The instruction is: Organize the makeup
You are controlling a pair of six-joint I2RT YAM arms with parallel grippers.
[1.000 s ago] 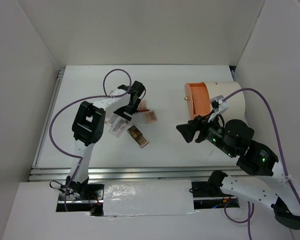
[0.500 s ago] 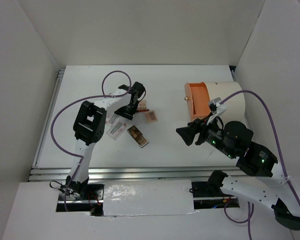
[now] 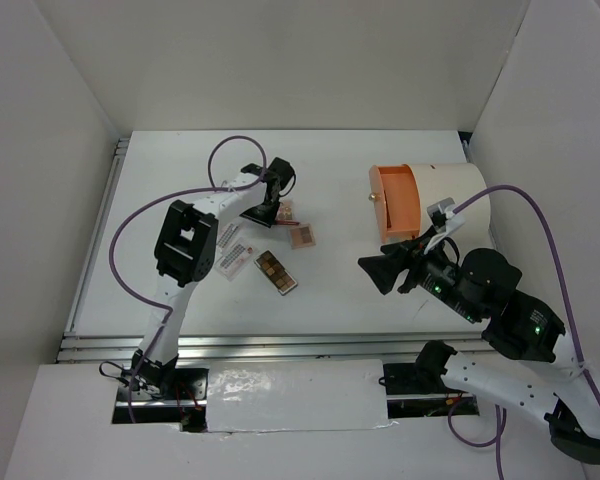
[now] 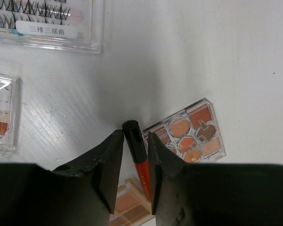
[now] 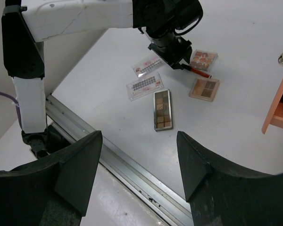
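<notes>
I think the tidy-up has hardly begun. Every piece of makeup I can see lies loose on the white counter, well apart from the big white tub with the orange drawer (I cannot tell what is inside the drawer). The left gripper is closing on the red stick, with one jaw on each side. The stick lies flat on the counter and is not lifted yet. The right gripper hangs wide open near the drawer, with nothing in it. So one piece is about to be in hand and the rest wait: the far packet, the near packet, the long palette, the square palette and the small palette. The red stick is thin and smooth, with a black cap on the end that pokes out past the jaws. It lies just beside the small palette, which has a clear case and little orange and brown pans. The two packets are see-through with tiny black lashes in rows.
</notes>
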